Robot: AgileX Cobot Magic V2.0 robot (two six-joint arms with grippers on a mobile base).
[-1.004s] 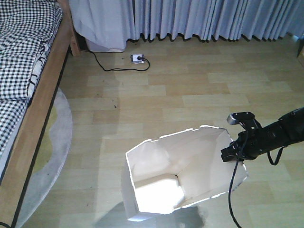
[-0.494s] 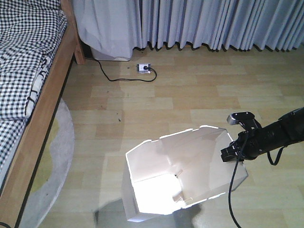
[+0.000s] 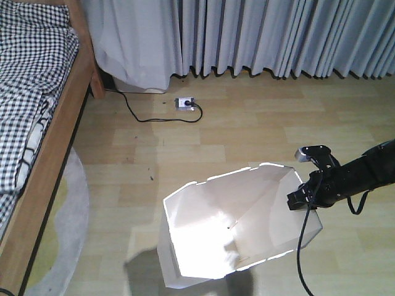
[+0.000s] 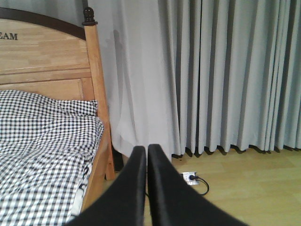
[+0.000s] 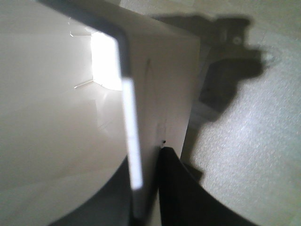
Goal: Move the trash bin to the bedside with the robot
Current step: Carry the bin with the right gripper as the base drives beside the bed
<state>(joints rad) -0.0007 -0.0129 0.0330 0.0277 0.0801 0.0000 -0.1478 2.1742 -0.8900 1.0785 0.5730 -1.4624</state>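
Now you rolled forward: the power strip (image 3: 185, 103) came nearer. Your right fingers (image 5: 181, 193) kept pinching the wall of the trash bin (image 3: 210, 228); your left fingers (image 4: 136, 188) stayed pressed together. The bed (image 3: 55, 135) lay left of them, not yet reached.

Harsh, uneven light here. Glare bleaches the cream inside of the white thin-walled plastic bin (image 3: 262, 206), just left of the small black right gripper (image 3: 299, 200). The gripper's own close view is blurry, its shadow (image 5: 225, 70) dark beyond it.
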